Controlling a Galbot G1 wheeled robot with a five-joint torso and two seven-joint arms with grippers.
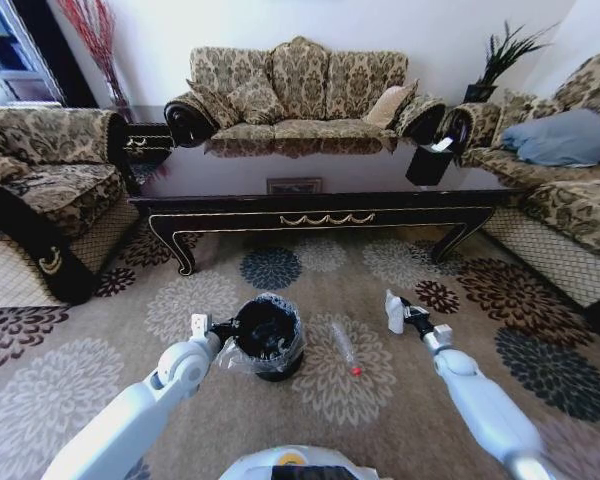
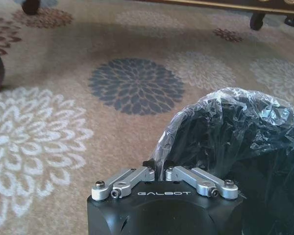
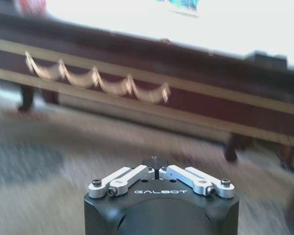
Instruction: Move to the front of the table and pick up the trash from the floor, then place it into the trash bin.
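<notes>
The black trash bin (image 1: 267, 338) with its clear liner stands on the patterned floor (image 1: 400, 400) in front of me. My left gripper (image 1: 218, 327) is closed on the bin's rim and liner, holding it; the liner (image 2: 235, 122) bulges right beside it in the left wrist view. A clear plastic bottle (image 1: 344, 347) with a red cap, a piece of trash, lies on the carpet just right of the bin. My right gripper (image 1: 404, 312) is shut, held above the carpet right of the bottle and pointing at the table (image 1: 320, 205). The table's gold-scrolled apron (image 3: 103, 83) faces the right wrist camera.
Sofas flank the carpet on the left (image 1: 40, 180), at the back (image 1: 300, 95) and on the right (image 1: 570, 190). A black tissue box (image 1: 428, 160) sits on the table's right end. Open carpet lies between me and the table.
</notes>
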